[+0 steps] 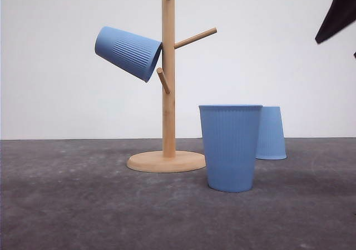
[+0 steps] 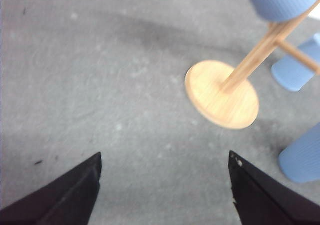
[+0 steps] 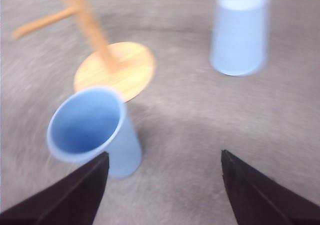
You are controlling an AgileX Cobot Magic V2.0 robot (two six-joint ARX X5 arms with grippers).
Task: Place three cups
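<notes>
One light-blue ribbed cup (image 1: 129, 52) hangs mouth-down on a peg of the wooden stand (image 1: 167, 94). A second cup (image 1: 230, 146) stands upright on the grey table in front of the stand's base; its open mouth (image 3: 86, 122) faces the right wrist camera. The third cup (image 1: 271, 133) stands upside down further back on the right, base up (image 3: 241, 29). My left gripper (image 2: 165, 185) is open above bare table near the stand's base (image 2: 222, 93). My right gripper (image 3: 165, 185) is open above the table beside the upright cup, holding nothing.
The stand has several bare pegs, one pointing up to the right (image 1: 194, 38). A dark part of the right arm (image 1: 338, 14) shows at the top right of the front view. A white wall stands behind the grey table (image 1: 83, 205).
</notes>
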